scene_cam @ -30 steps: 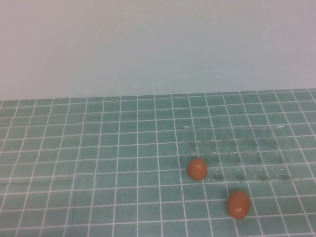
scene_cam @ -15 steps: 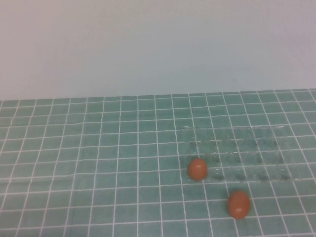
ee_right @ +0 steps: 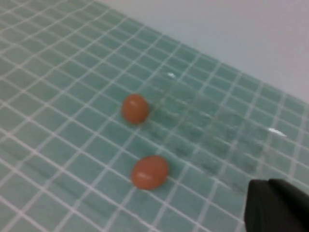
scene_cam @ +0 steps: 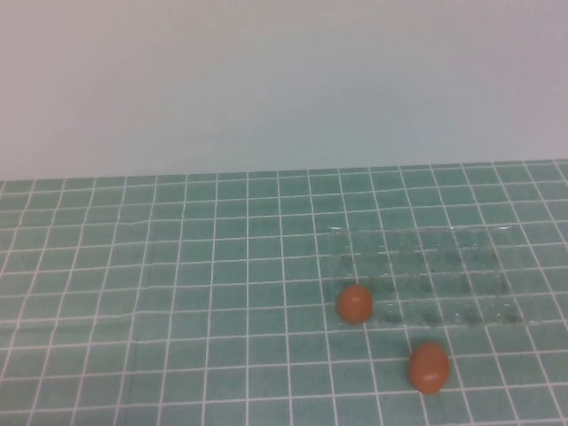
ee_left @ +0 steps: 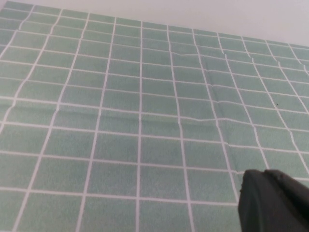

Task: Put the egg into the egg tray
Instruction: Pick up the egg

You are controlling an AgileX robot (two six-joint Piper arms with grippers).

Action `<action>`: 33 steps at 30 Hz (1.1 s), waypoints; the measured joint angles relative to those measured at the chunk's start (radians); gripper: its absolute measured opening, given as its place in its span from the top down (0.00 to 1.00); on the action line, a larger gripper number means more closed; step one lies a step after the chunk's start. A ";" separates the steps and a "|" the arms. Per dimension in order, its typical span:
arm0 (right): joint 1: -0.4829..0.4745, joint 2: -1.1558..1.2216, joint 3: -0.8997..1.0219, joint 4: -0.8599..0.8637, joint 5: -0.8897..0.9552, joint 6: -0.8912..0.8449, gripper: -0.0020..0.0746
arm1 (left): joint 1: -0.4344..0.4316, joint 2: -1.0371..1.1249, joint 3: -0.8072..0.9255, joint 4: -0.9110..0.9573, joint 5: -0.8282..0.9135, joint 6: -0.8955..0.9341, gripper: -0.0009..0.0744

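One orange-brown egg [scene_cam: 355, 303] sits at the near left corner of the clear egg tray [scene_cam: 444, 266]; I cannot tell whether it rests in a cup or against the edge. A second egg [scene_cam: 429, 367] lies on the green checked cloth in front of the tray. Both eggs [ee_right: 134, 108] [ee_right: 150, 172] and the tray [ee_right: 217, 130] also show in the right wrist view. My right gripper [ee_right: 270, 186] is shut and empty, hanging back from the nearer egg. My left gripper [ee_left: 264, 175] is shut and empty over bare cloth. Neither gripper shows in the high view.
The green cloth with a white grid [scene_cam: 177, 293] covers the table up to a plain pale wall [scene_cam: 266, 80] at the back. The cloth has slight wrinkles [ee_left: 212, 96] on the left side.
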 joint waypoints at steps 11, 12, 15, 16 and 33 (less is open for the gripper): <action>0.000 0.250 -0.038 0.609 -0.096 -0.188 0.98 | 0.000 0.000 0.000 0.000 0.000 0.000 0.99; 0.000 0.274 -0.041 0.620 -0.085 -0.207 0.98 | 0.000 0.000 0.000 0.000 0.000 0.000 0.99; 0.000 0.351 -0.059 0.619 -0.045 -0.204 0.98 | 0.000 0.000 0.000 0.000 0.000 0.000 0.99; 0.000 0.377 -0.069 0.601 -0.035 -0.193 0.98 | 0.000 0.000 0.000 0.000 0.000 0.000 0.99; 0.106 0.474 -0.443 -0.355 0.291 0.440 0.98 | 0.000 0.000 0.000 0.000 0.000 0.000 0.99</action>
